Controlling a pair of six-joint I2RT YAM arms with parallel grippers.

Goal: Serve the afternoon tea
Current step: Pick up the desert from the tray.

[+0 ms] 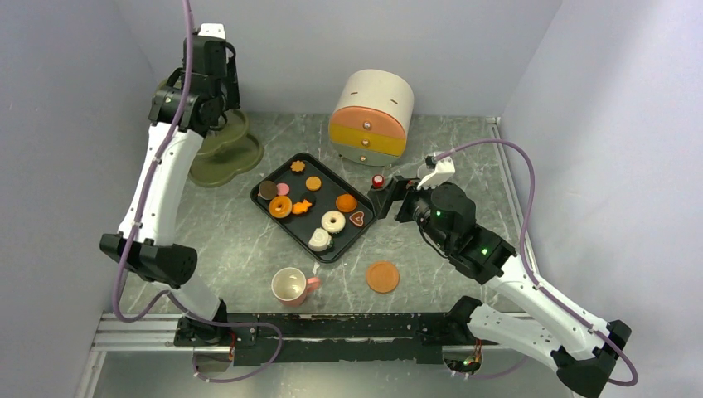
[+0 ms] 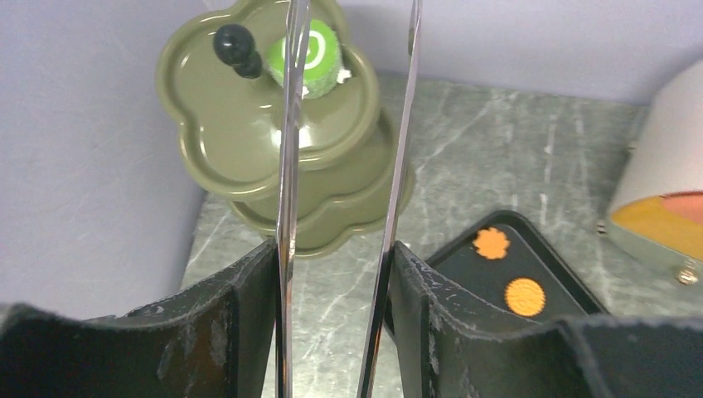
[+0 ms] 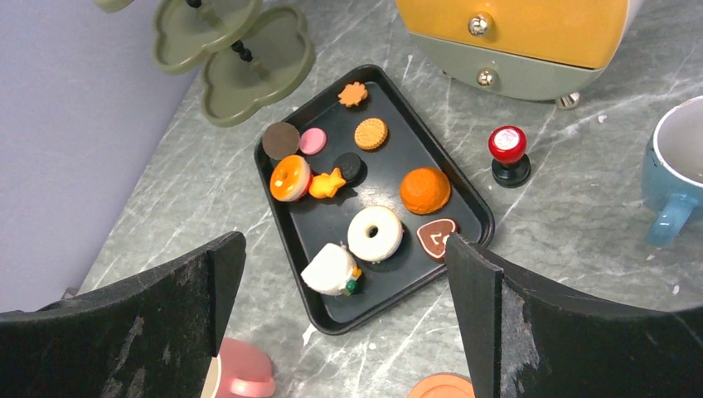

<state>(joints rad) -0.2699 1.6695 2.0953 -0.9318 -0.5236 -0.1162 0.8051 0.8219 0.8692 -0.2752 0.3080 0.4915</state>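
A green swirl roll (image 2: 315, 54) lies on the top tier of the olive stand (image 2: 240, 141). My left gripper (image 2: 332, 249) hangs above that stand (image 1: 228, 153), shut on a pair of metal tongs (image 2: 396, 166). The tongs' blades stand apart, and the left blade crosses in front of the roll. The black tray (image 1: 259, 199) carries an orange doughnut (image 3: 289, 178), a white doughnut (image 3: 375, 233) and several cookies. My right gripper (image 3: 344, 249) is open over the tray's near right corner, with nothing between its fingers. A pink cup (image 1: 290, 286) and an orange saucer (image 1: 382, 276) sit near the front.
A blue cup (image 3: 676, 178) stands right of the tray. A small red-topped stamp (image 1: 378, 181) stands between the tray and a cream, pink and yellow drawer box (image 1: 373, 116) at the back. Walls close in the left, back and right.
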